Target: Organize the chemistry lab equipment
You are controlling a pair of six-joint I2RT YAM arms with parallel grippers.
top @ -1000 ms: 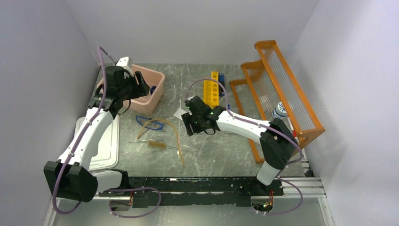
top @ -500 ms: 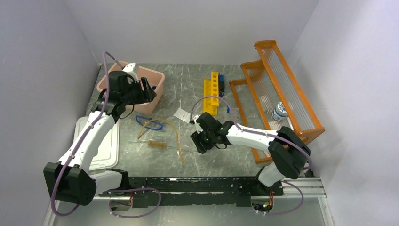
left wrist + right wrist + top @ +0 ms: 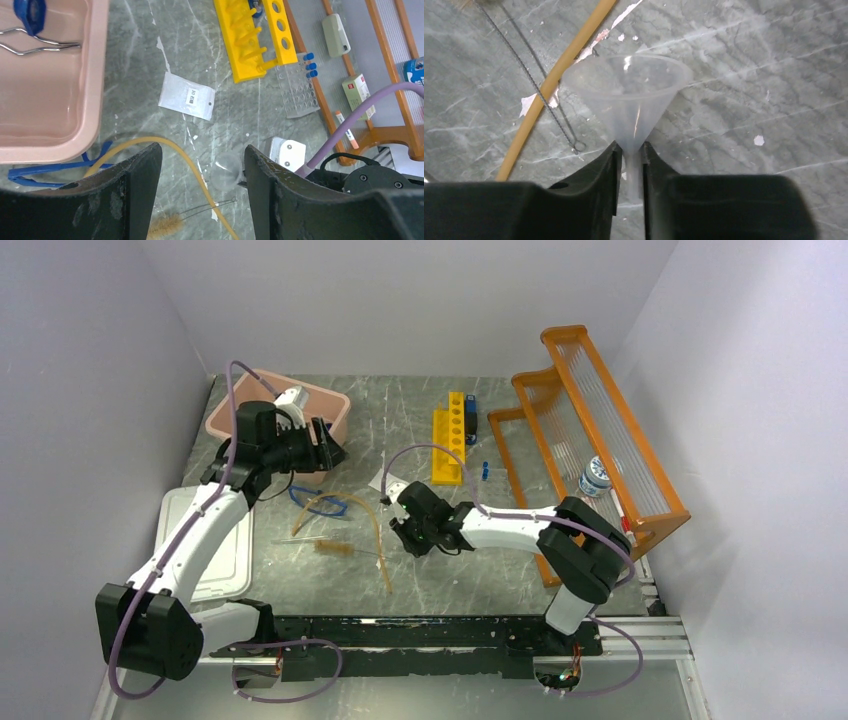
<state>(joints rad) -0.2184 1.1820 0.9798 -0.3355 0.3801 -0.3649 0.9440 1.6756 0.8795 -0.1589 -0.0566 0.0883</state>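
Note:
A clear plastic funnel (image 3: 626,95) lies on the grey table with its stem between the fingers of my right gripper (image 3: 630,150), which is shut on it. The top view has that gripper (image 3: 405,530) beside the amber tubing (image 3: 378,530). The wire tube brush (image 3: 162,227) lies next to the tubing (image 3: 150,142). My left gripper (image 3: 202,152) hangs open and empty above the table, just right of the pink tub (image 3: 50,145). Metal tongs (image 3: 35,45) lie inside the tub. Blue goggles (image 3: 45,170) and a white packet (image 3: 186,96) rest on the table.
A yellow tube rack (image 3: 448,435) and a clear rack with blue caps (image 3: 300,85) stand mid-table. The big orange shelf rack (image 3: 600,430) fills the right side. The white lid (image 3: 225,540) lies at the left, under my left arm.
My right gripper has swung nearer, over to the tubing, and closed on the funnel's stem. My left gripper has moved out of the tub to its right edge, still open.

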